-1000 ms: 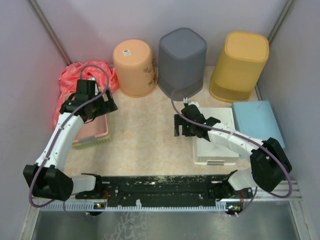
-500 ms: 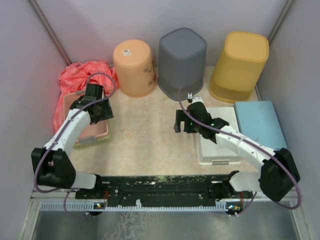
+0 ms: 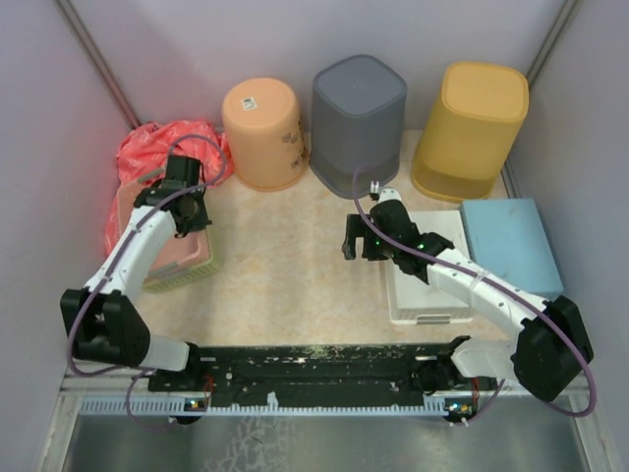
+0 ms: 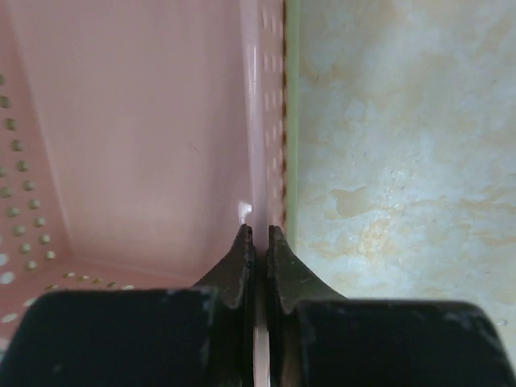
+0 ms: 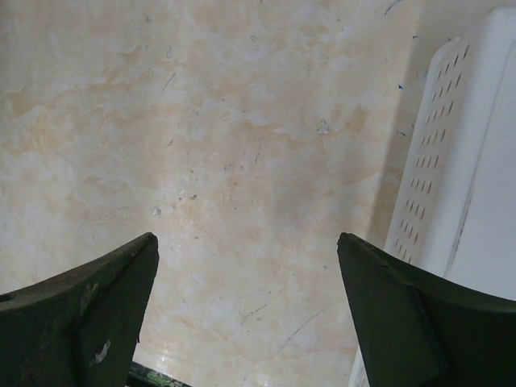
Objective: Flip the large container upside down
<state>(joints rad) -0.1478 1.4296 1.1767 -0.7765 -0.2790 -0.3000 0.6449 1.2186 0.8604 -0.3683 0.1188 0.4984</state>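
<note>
The large container [image 3: 183,262] is a pink perforated basket nested in a green one, standing open side up at the left of the table. My left gripper [image 3: 190,218] is at its right wall, nearer the front corner. In the left wrist view the gripper [image 4: 259,234] is shut on that thin pink wall [image 4: 263,121], one finger inside the basket and one outside over the table. My right gripper [image 3: 350,246] hovers over the bare tabletop in the middle. Its fingers stand open with nothing between them [image 5: 246,250].
An orange bucket [image 3: 261,133], a grey bin [image 3: 358,118] and a yellow bin [image 3: 472,128] stand upside down along the back. A white perforated basket [image 3: 423,295] [image 5: 476,161] lies bottom up right of my right gripper, a blue box [image 3: 506,236] beside it. A red bag [image 3: 157,147] sits behind the pink basket.
My left gripper came down onto the pink basket's right wall and closed on it. The right arm rose slightly and stayed open.
</note>
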